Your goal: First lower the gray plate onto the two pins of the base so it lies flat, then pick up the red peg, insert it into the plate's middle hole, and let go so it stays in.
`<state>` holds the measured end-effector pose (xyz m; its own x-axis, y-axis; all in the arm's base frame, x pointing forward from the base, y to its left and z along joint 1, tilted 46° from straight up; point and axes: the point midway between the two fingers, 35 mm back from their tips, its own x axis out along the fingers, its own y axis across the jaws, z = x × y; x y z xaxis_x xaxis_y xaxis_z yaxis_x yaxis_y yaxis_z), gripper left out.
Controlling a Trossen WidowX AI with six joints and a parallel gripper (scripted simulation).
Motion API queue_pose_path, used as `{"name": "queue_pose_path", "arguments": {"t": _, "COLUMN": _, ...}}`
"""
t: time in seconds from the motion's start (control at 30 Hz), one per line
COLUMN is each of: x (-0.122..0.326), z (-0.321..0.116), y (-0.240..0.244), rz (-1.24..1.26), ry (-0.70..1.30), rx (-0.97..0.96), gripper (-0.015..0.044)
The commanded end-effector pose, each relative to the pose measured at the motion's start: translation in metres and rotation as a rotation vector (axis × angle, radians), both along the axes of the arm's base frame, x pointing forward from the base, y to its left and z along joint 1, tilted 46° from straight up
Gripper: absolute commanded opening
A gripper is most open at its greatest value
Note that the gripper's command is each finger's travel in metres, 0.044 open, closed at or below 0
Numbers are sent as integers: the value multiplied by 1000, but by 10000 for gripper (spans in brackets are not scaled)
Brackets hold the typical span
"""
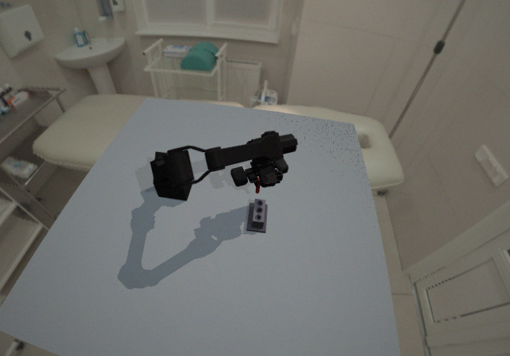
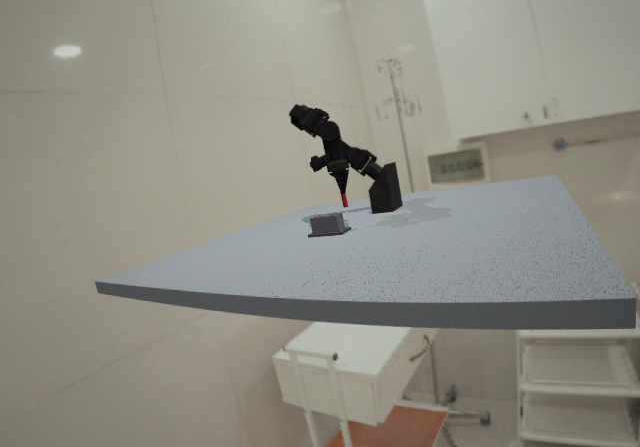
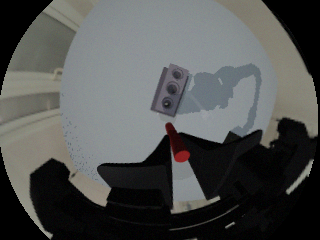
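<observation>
Above the worktop [image 1: 312, 261] [image 2: 439, 271] [image 3: 130, 45], the claw [image 1: 258, 178] [image 2: 343, 192] [image 3: 174, 136] is gripping the red peg [image 1: 257, 185] [image 2: 344, 201] [image 3: 177, 142] by its upper part, the lower end hanging free and apart from the gray plate [image 1: 259, 213] [image 2: 326, 224] [image 3: 172, 89]. Beyond the peg in the wrist view, the plate is lying on the base [image 1: 249, 221] [image 2: 330, 234] [image 3: 159, 94], its three holes facing up. Farther off, a white washbasin [image 1: 92, 52] is standing by the wall.

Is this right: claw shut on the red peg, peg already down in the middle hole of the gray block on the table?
Not quite: the red peg is not in the hole. The exterior view shows it held above the table, clear of the gray block. The claw is shut on it, as you say.
</observation>
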<state>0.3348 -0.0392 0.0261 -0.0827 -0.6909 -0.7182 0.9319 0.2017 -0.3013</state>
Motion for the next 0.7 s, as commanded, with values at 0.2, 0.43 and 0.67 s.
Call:
{"name": "queue_pose_path", "arguments": {"t": 0.2, "x": 6, "z": 22, "y": -23, "rz": 2, "ry": 0, "rx": -15, "gripper": 0}}
{"name": "queue_pose_path", "arguments": {"t": 0.43, "x": 7, "z": 37, "y": -40, "rz": -1, "ry": 3, "rx": -25, "gripper": 0}}
{"name": "queue_pose_path", "arguments": {"t": 0.67, "x": 7, "z": 46, "y": -49, "rz": -3, "ry": 5, "rx": -32, "gripper": 0}}
